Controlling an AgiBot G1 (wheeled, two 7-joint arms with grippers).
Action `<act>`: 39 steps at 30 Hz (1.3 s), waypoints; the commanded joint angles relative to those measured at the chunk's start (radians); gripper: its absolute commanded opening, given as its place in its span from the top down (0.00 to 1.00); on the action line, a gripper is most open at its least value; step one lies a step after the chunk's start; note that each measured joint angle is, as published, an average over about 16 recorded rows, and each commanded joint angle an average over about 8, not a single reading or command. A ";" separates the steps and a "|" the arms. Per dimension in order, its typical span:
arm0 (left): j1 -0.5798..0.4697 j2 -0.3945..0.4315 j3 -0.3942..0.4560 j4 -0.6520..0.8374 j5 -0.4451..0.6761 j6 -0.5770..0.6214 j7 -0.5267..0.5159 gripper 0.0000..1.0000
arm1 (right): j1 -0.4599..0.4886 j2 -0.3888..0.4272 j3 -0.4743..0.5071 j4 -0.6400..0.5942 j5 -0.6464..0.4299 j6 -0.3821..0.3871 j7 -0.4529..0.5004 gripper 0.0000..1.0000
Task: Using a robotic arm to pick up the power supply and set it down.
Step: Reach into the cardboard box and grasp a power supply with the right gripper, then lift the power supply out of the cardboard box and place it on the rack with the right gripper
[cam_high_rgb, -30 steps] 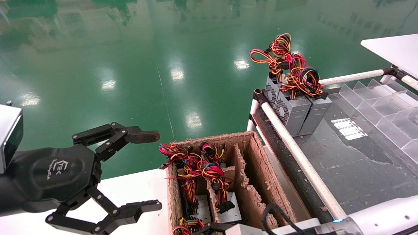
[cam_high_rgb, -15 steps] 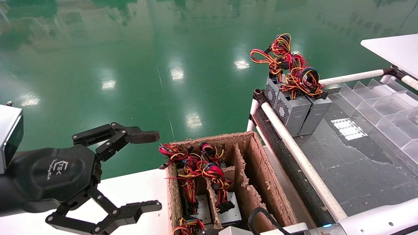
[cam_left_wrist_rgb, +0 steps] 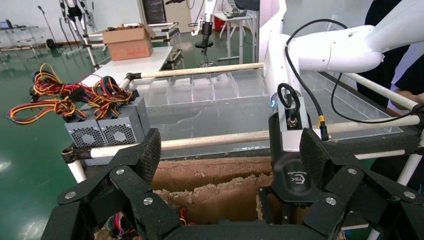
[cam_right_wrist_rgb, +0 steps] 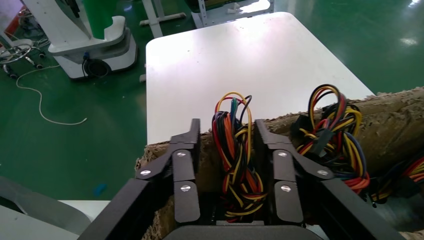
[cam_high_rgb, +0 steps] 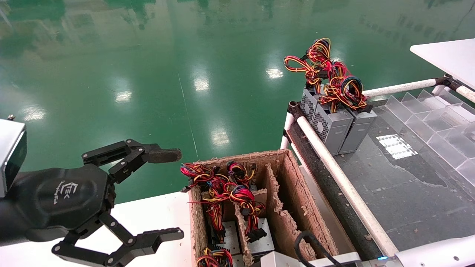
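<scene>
Several grey power supplies (cam_high_rgb: 259,237) stand in a cardboard box (cam_high_rgb: 297,185), with their red and yellow wires on top. My right arm reaches into the box; only its wrist (cam_high_rgb: 285,259) shows in the head view. In the right wrist view my right gripper (cam_right_wrist_rgb: 227,137) straddles one unit's wire bundle (cam_right_wrist_rgb: 235,165), fingers apart on either side. The unit's body is hidden. My left gripper (cam_high_rgb: 172,194) hangs wide open and empty to the left of the box. It also shows in the left wrist view (cam_left_wrist_rgb: 231,150). Two more power supplies (cam_high_rgb: 334,126) stand on the dark bench.
A white rail (cam_high_rgb: 345,185) edges the dark bench to the right of the box. Clear plastic dividers (cam_high_rgb: 434,115) lie further right. A white table (cam_high_rgb: 148,215) carries the box, with green floor beyond. Another wire bundle (cam_right_wrist_rgb: 332,135) sits beside the straddled one.
My right arm has sunk a little lower at the bottom edge of the head view, and its black cable has shifted. The left arm has not moved.
</scene>
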 commanded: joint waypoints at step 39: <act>0.000 0.000 0.000 0.000 0.000 0.000 0.000 0.00 | -0.031 0.175 0.229 0.009 0.394 -0.057 -0.073 1.00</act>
